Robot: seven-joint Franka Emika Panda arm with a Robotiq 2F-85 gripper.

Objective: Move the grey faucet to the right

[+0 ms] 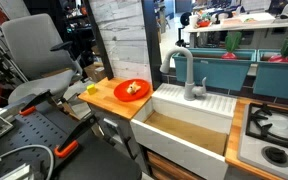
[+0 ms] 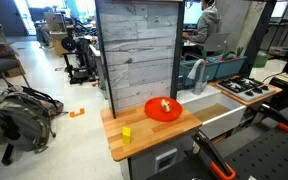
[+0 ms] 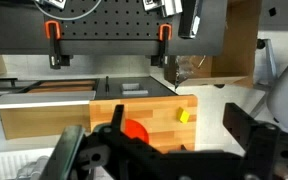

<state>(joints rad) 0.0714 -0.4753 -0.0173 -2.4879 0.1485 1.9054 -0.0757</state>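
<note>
The grey faucet [image 1: 185, 68] stands upright at the back of the white sink [image 1: 216, 104], and its hooked spout arches toward the wooden counter side. In an exterior view it shows partly beside the wood panel [image 2: 196, 72]. In the wrist view a grey rounded shape at the bottom left [image 3: 70, 152] seems to be its spout. My gripper [image 3: 184, 142] is open and empty, high above the wooden counter [image 3: 164, 105], with its dark fingers either side of the view. It does not show in either exterior view.
A red plate [image 1: 132, 90] with food and a small yellow block [image 1: 92, 88] lie on the counter; both also show in the wrist view, plate [image 3: 135, 130] and block [image 3: 184, 116]. A tall wood panel [image 2: 136, 50] stands behind. A gas stove [image 1: 274, 128] adjoins the sink.
</note>
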